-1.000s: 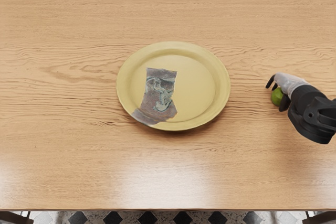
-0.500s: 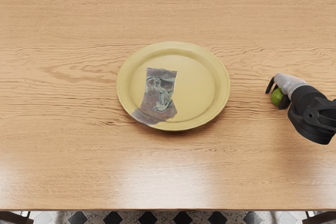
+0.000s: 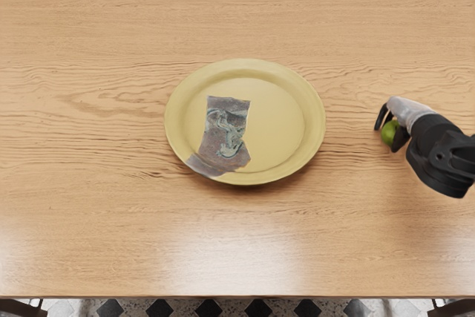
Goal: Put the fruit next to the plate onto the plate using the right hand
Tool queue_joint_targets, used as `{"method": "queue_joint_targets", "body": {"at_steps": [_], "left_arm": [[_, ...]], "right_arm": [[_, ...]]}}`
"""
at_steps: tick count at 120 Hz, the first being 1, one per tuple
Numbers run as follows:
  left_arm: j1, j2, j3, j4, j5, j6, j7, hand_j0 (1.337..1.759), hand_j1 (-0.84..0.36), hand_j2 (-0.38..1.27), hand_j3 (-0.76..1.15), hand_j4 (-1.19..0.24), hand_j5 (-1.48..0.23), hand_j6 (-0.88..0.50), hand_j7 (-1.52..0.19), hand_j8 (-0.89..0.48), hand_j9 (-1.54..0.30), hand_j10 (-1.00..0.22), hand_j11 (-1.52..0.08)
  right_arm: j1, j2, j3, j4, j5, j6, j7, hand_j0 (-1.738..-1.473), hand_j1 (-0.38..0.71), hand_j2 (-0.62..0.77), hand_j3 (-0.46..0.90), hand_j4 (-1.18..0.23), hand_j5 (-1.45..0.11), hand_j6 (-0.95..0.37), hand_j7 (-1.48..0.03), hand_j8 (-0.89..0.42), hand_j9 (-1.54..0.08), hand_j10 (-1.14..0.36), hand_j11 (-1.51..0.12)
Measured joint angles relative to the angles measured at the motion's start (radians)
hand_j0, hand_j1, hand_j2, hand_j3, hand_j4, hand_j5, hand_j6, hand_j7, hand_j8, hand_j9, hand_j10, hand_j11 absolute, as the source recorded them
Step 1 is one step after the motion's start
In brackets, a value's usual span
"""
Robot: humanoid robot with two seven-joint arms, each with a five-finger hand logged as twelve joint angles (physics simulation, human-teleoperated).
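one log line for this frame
right hand: shut on fruit | fruit: right of plate, not on it | left hand: not in view

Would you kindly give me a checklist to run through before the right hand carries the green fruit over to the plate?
1. Grasp: ok. The right hand has its fingers curled around the green fruit.
2. Fruit lifted off the table: cannot tell from this view.
3. Path: ok. Only bare wood shows between the fruit and the plate.
4. Landing spot: ok. The plate's right half is bare; a grey patterned sheet covers its left part.
5. Left arm out of the way: cannot tell, as it is not in view.
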Motion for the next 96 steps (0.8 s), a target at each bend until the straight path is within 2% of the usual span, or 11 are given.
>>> {"method": "queue_joint_targets", "body": {"at_steps": [16,52,73,96], "left_arm": [[0.000,0.000,0.000,0.000,0.000,0.000,0.000,1.658,0.35,0.00,0.00,0.00,0.00,0.00,0.00,0.00,0.00,0.00,0.00],[0.000,0.000,0.000,0.000,0.000,0.000,0.000,1.658,0.35,0.00,0.00,0.00,0.00,0.00,0.00,0.00,0.00,0.00,0.00],[0.000,0.000,0.000,0.000,0.000,0.000,0.000,1.658,0.35,0.00,0.00,0.00,0.00,0.00,0.00,0.00,0.00,0.00,0.00],[0.000,0.000,0.000,0.000,0.000,0.000,0.000,1.658,0.35,0.00,0.00,0.00,0.00,0.00,0.00,0.00,0.00,0.00,0.00]], "right_arm": [[0.029,0.004,0.011,0.012,0.001,0.004,0.000,-1.652,0.28,0.21,0.00,-0.68,-0.98,-0.44,-0.93,-0.36,-0.96,-0.58,-0.96],[0.177,0.046,0.015,0.051,0.008,0.016,0.000,-1.653,0.28,0.21,0.00,-0.68,-1.00,-0.43,-0.94,-0.34,-0.98,-0.57,-0.98],[0.248,0.131,0.017,0.052,0.013,0.017,0.000,-1.653,0.30,0.23,0.00,-0.67,-1.01,-0.41,-0.94,-0.33,-0.98,-0.56,-0.98],[0.269,0.242,0.053,0.053,0.027,0.015,0.000,-1.654,0.31,0.25,0.00,-0.66,-1.03,-0.40,-0.94,-0.32,-0.99,-0.54,-0.98]]}}
